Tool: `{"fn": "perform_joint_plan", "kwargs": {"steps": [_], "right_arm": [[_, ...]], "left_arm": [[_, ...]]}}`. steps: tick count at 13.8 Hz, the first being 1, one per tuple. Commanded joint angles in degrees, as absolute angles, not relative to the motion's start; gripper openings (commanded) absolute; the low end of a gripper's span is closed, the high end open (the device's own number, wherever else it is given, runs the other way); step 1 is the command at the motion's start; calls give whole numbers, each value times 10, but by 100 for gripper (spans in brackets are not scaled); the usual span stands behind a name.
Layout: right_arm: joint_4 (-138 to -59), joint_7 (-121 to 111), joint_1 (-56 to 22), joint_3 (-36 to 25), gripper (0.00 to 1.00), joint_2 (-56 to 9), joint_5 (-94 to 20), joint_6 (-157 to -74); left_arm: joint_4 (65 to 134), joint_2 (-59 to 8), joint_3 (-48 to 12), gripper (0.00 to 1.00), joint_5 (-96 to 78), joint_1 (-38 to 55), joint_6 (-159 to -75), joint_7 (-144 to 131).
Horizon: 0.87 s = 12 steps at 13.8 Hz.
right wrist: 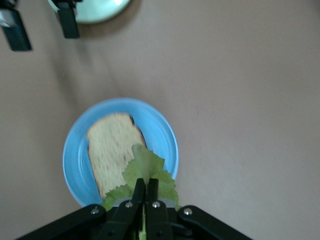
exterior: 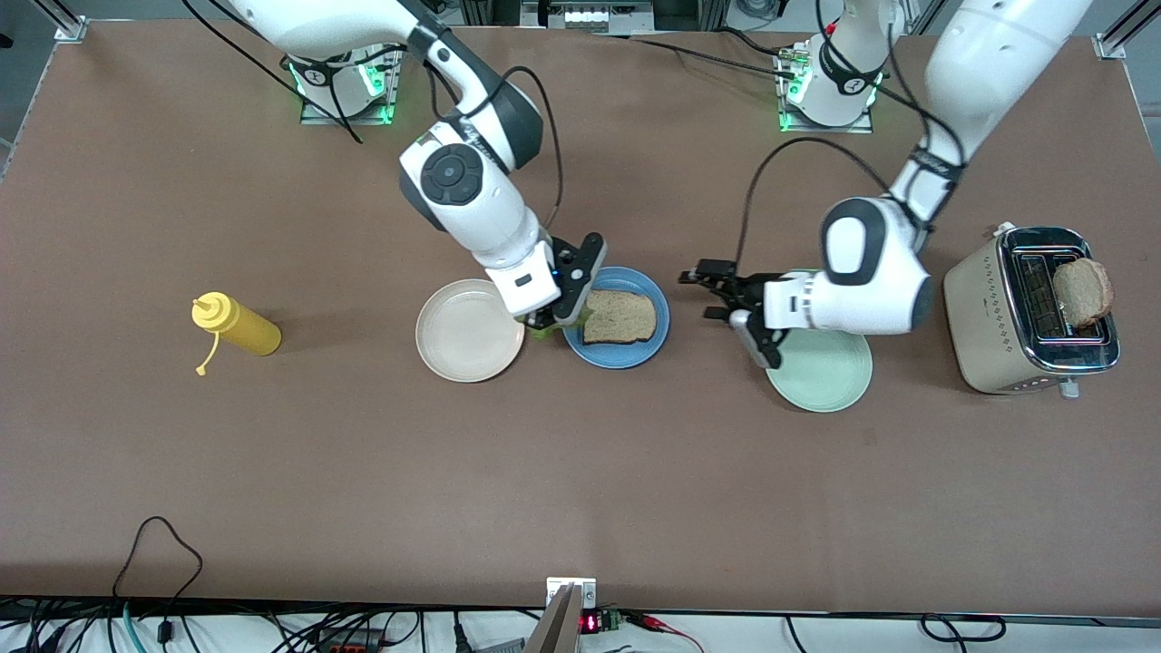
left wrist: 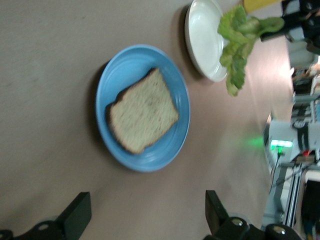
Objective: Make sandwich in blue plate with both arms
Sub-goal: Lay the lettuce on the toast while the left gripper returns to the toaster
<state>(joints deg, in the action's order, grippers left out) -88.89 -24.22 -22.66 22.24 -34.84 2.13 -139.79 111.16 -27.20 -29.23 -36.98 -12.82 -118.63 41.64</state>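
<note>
Table (exterior: 580, 472) is brown. Toaster (exterior: 1029, 313) sits at the left arm's end with a second bread slice (exterior: 1084, 290) sticking up out of a slot. Three plates in a row: mint-green plate (exterior: 825, 376) nearest the toaster, blue plate (exterior: 648, 349) mid-table, cream plate (exterior: 467, 331) just beside it toward the right arm's end. Yellow squeeze bottle (exterior: 238, 328) lies well apart at the right arm's end.

Left gripper (exterior: 726, 295) hangs low between the blue and green plates, fingers spread wide, holding nothing — on the move.

Right gripper (right wrist: 145, 192) is over the blue plate's rim on the cream-plate side, fingers pinched tight on a lettuce leaf (right wrist: 145, 172) that dangles over the edge of the bread slice (exterior: 619, 317) lying flat on the blue plate.

Step in hand, as I read it: lay the lettuce. Carry it over the slice's middle, lower until the leaf drapes on the bread, then release — a high release risks it sliding onto the rim. The toaster slice looks like the left arm's job.
</note>
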Motion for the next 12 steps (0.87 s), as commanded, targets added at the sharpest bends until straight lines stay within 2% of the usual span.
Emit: {"fn": "perform_joint_plan", "kwargs": {"steps": [1,4,7,8,9,10,12], "right_arm": [[-867,-209,-250,221,0,-385,17,-1454],[-867,-179,-272,218,0,-409,20,-1498],[-867,-173,-286,207,2,-417,39,-1504],[-867,-172,-286,207,13,-420,49,-1504],[-867,-172,-286,207,68,-420,55,-1504],[-867,-175,-286,200,100,-419,66,-1504],[-867,-176,-280,198,100,-413,69,-1499]], "left_arm": [[1069,-237,-287,100,-246,-137,-1096,351],[1049,-190,-286,100,-116,-149,-1076,311],[1049,-141,-287,100,31,-168,-1063,299],[1046,-126,-287,100,71,-170,-1063,299],[1030,-118,-287,100,104,-172,-1061,300],[1002,-116,-286,100,125,-177,-1038,306],[919,-117,-287,100,138,-188,-946,301]]}}
